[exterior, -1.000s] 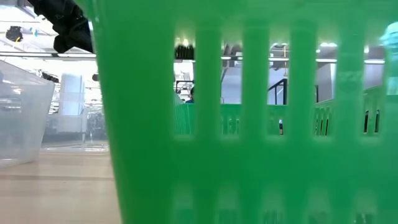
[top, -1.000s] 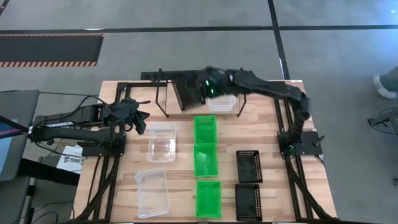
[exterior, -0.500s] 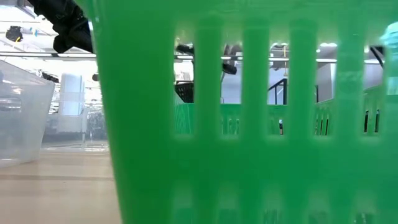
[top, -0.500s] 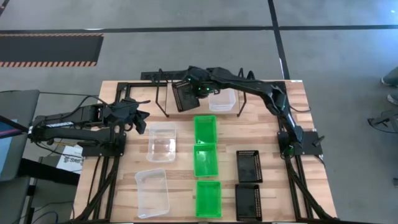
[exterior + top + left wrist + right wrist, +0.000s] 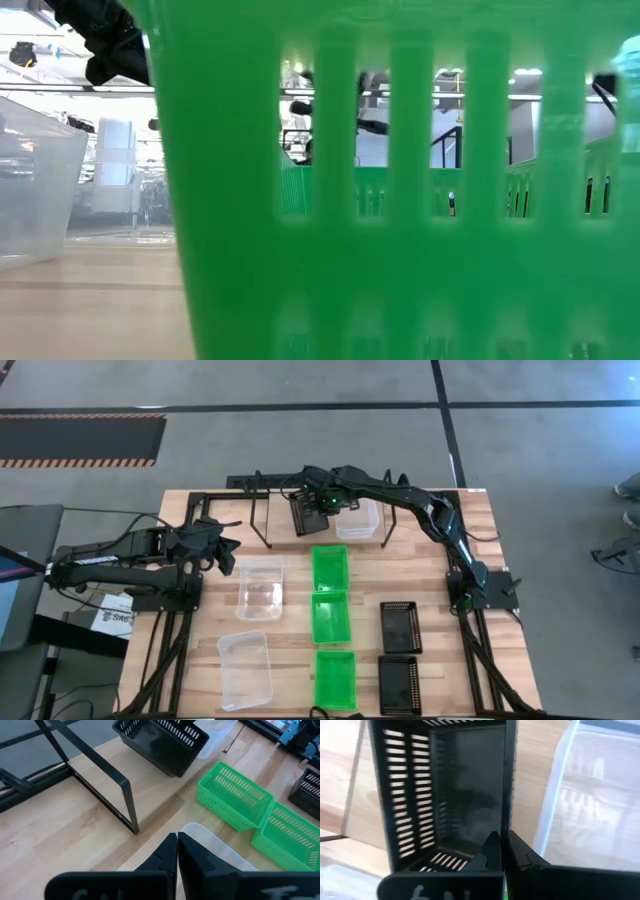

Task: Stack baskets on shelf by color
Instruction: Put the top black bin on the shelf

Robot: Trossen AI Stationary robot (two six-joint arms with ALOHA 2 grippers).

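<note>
A grey floor (image 5: 300, 440) with dark seams and a hazard-striped strip (image 5: 80, 440) surrounds the wooden table (image 5: 420, 565).

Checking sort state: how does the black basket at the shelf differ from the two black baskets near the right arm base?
The black basket at the shelf is tilted, gripped by the right claw; the two black baskets lie flat on the table, untouched. It sits beside a clear basket; they sit beside green baskets. All are slotted black plastic.

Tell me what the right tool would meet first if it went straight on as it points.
Probably the black basket: the right tool sits at its rim, aimed into it, so likely its inner wall or floor.
</note>
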